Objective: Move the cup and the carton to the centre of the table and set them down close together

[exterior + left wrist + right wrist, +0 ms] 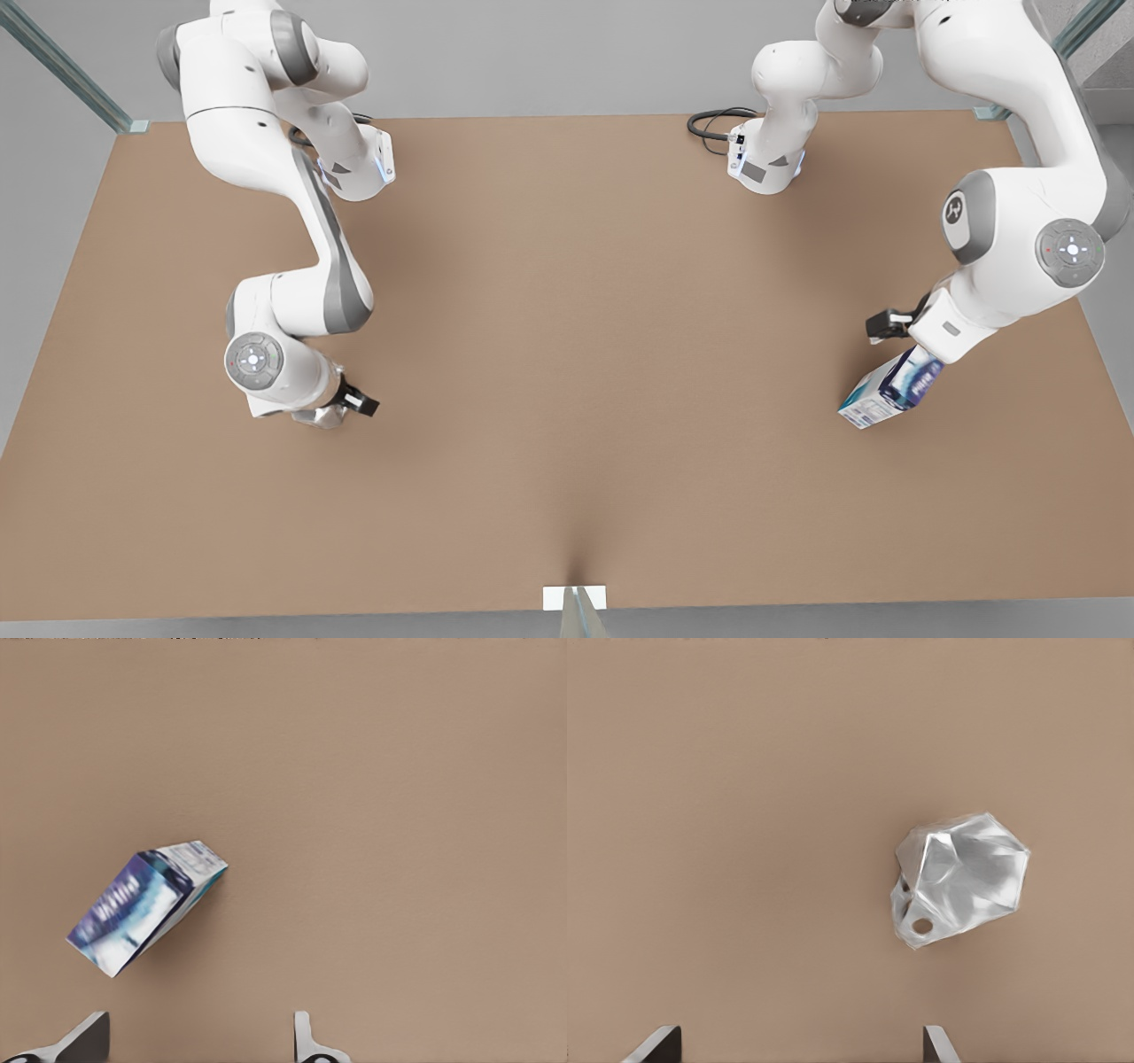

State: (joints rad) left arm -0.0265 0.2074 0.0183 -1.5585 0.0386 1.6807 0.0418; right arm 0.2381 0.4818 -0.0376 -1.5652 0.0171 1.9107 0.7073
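Looking down in the front view, a table (567,354) is seen with two arms reaching over it. The left gripper (199,1041), matched by its wrist view, hangs above the carton (889,390) near the front view's right edge, and is hidden there by the arm's wrist. The right gripper (799,1043) hangs above the cup (321,416) on the front view's left, where only a silvery sliver is seen under the wrist.

The left wrist view shows what the front view hides: the fingers (306,1041) are spread wide, with bare table between them, and the carton (146,906) lies apart from them, untouched. It is a white box with dark blue and teal panels, set at a slant to the table's edges.

The right wrist view shows its fingertips (937,1045) spread wide too. The cup (961,879) lies apart from them, shiny and silvery-grey, with angular facets and a small round hole low on one side.

Cup and carton are well apart, each near one end of the table.
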